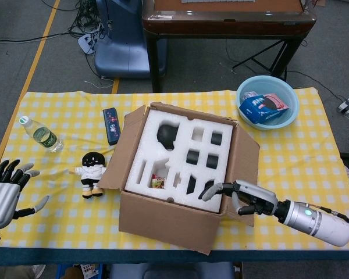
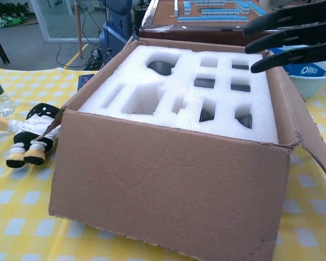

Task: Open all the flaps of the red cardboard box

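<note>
right hand (image 1: 239, 196), fingers apart and holding nothing, hovers at the near right corner of the cardboard box (image 1: 163, 224); in the chest view its dark fingers (image 2: 293, 33) reach in from the upper right above the foam. left hand (image 1: 4, 195), fingers spread wide and empty, sits at the near left edge of the table (image 1: 291, 174), well apart from the box. the box stands mid-table on the yellow checked cloth: near flap (image 2: 163, 190) folded down over the front wall, right flap (image 1: 244, 154) and left flap (image 1: 117, 154) splayed outward, far flap (image 1: 189, 110) folded down out of sight behind the box. white foam insert (image 1: 180, 154) fills the opening, with dark items in several cut-outs. plush doll (image 1: 92, 172) lies just left of the box; dark slim case (image 1: 110, 125) beyond it; water bottle (image 1: 42, 134) standing upright near the left edge; blue bowl (image 1: 267, 102) with packets at the far right.
</note>
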`<state>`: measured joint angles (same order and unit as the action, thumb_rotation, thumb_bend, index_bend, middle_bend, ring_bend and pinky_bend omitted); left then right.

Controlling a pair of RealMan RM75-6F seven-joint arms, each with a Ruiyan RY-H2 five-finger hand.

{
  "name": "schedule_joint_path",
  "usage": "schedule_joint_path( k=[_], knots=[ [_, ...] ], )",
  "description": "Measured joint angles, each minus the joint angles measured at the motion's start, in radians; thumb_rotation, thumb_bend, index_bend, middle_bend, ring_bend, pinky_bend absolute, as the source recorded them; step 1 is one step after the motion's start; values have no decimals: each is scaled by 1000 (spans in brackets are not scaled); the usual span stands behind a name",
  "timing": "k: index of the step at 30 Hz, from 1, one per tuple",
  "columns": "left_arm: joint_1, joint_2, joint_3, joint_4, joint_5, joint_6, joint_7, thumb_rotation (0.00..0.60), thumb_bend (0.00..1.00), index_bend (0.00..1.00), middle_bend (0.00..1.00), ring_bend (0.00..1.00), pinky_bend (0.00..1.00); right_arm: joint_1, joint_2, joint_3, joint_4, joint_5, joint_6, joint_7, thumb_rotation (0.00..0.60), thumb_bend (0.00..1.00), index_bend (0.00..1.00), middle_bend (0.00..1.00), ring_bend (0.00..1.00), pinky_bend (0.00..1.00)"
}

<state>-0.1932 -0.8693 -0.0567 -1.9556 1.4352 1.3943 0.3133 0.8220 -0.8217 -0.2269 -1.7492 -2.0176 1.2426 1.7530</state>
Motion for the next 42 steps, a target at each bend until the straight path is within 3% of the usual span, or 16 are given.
schedule_joint_path(
  k=[2, 7, 11, 15, 20, 28, 42],
  knots=[
    [0, -5, 0, 9, -7, -3, -1, 251, 271, 323, 185, 66, 0, -17, 7, 8, -15, 48, -24, -134, 600, 666, 278, 226, 143, 116],
    [5, -16, -3, 28, -33, -2, -11, 294, 271, 314, 183, 66, 0, -80, 8, 32, -45, 175, -52, -515, 600, 617, 277, 214, 143, 116],
    [15, -27, -5, 40, -47, 13, -10, 542, 271, 300, 169, 64, 0, -156, -12, 56, -60, 283, -43, -877, 600, 616, 275, 208, 143, 116],
    [26, -41, -6, 52, -56, 31, -11, 597, 270, 285, 164, 64, 0, -237, -46, 77, -59, 366, -7, -1196, 600, 612, 267, 197, 143, 117],
    [42, -59, -3, 67, -55, 53, -13, 600, 270, 275, 164, 64, 0, -369, -108, 103, -47, 455, 77, -1523, 600, 611, 266, 196, 143, 117],
    [79, -91, 8, 90, -32, 105, -38, 600, 271, 270, 163, 63, 0, -532, -204, 132, 3, 489, 242, -1744, 600, 611, 266, 196, 143, 117],
    [115, -127, 17, 109, 1, 148, -58, 600, 271, 270, 159, 62, 0, -617, -235, 182, 31, 477, 292, -1700, 600, 608, 266, 195, 143, 117]
  ],
)
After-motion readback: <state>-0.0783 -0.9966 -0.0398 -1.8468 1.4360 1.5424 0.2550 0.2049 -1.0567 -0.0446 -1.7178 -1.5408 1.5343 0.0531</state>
